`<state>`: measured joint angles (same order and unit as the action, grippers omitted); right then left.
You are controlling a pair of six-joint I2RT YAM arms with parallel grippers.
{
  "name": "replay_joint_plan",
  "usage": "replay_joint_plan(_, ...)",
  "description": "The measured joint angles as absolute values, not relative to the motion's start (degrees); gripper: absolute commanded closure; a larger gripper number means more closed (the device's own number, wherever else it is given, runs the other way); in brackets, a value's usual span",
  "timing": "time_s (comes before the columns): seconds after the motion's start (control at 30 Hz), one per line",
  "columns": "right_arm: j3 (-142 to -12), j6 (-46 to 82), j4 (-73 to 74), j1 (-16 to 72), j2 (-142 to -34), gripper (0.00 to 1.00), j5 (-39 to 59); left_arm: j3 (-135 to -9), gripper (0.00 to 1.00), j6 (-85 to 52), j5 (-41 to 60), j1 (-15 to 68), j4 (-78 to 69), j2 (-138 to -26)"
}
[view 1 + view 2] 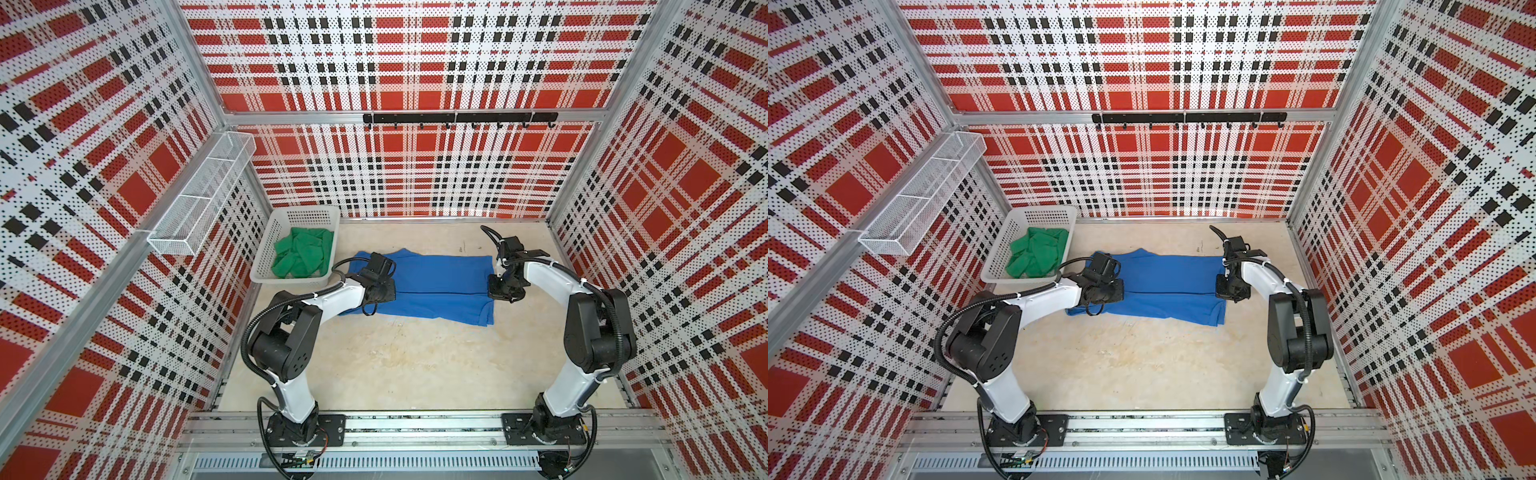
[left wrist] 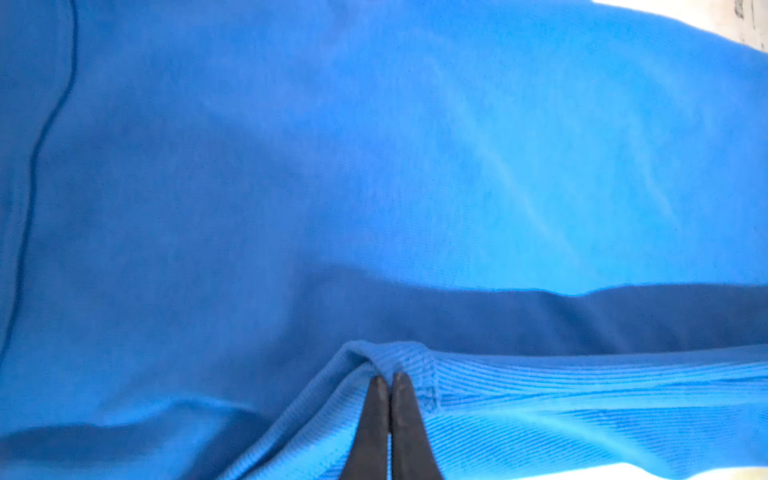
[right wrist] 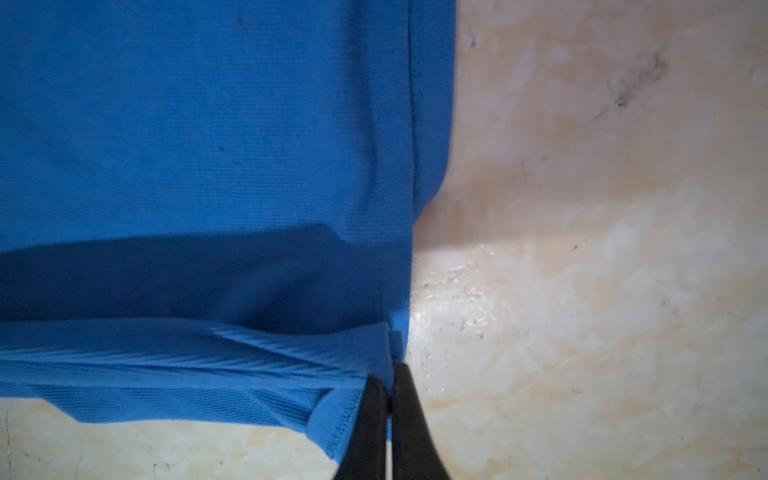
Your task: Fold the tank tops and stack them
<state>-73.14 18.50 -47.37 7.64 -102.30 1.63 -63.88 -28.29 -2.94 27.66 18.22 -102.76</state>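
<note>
The left gripper (image 2: 388,376) had its jaws pressed together on a ribbed hem fold of the blue tank top (image 2: 374,166), and the cloth was bunched up around the fingertips. The right gripper (image 3: 390,372) was clamped in the same manner. It pinched a stitched corner edge of the same garment where the cloth met the bare table (image 3: 582,249).

In both top views, the left gripper (image 1: 379,291) sat low over the left end of the blue tank top (image 1: 440,286). The right gripper (image 1: 503,289) sat at its right end. The garment lay flat across the middle of the table (image 1: 415,365), with its long axis running left to right. A straight crease line ran between the two grippers.

Farther back, in the far left corner, the white basket (image 1: 264,249) stood on the table, just beside the far left corner of the blue garment. The green tank top (image 1: 303,257) lay crumpled inside this basket.

A wire shelf (image 1: 199,195) was mounted on the left wall. A black hook rail (image 1: 457,118) was mounted on the back wall.
</note>
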Motion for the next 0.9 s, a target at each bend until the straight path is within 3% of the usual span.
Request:
replay_joint_plan(0.07, -74.5, 18.0, -47.1, 7.3, -103.8, 0.88, 1.5, -64.9, 0.57, -27.8, -3.0, 27.1, 18.1, -103.7)
replay_joint_plan(0.13, -75.7, 17.3, -46.9, 7.0, -105.0, 0.75, 1.3, -65.9, 0.47, -27.2, -3.1, 26.3, 18.2, -104.4)
replay_joint_plan(0.23, -76.7, 16.9, -46.9, 6.7, -105.3, 0.67, 1.0, -67.6, 0.42, -26.3, -3.6, 25.3, 19.0, -104.4)
replay_joint_plan(0.4, -74.8, 17.7, -46.8, 8.0, -101.1, 0.68, 0.4, -69.6, 0.42, -26.0, -4.2, 25.3, 19.6, -101.7)
replay_joint_plan(0.6, -66.1, 22.6, -45.4, 15.2, -91.8, 0.74, 2.5, -67.4, 0.45, -30.3, -1.7, 31.7, 14.4, -99.6)
replay_joint_plan(0.9, -60.8, 28.4, -40.1, 17.8, -93.5, 0.82, 5.3, -64.6, 0.46, -34.1, 1.2, 33.6, 9.0, -105.7)
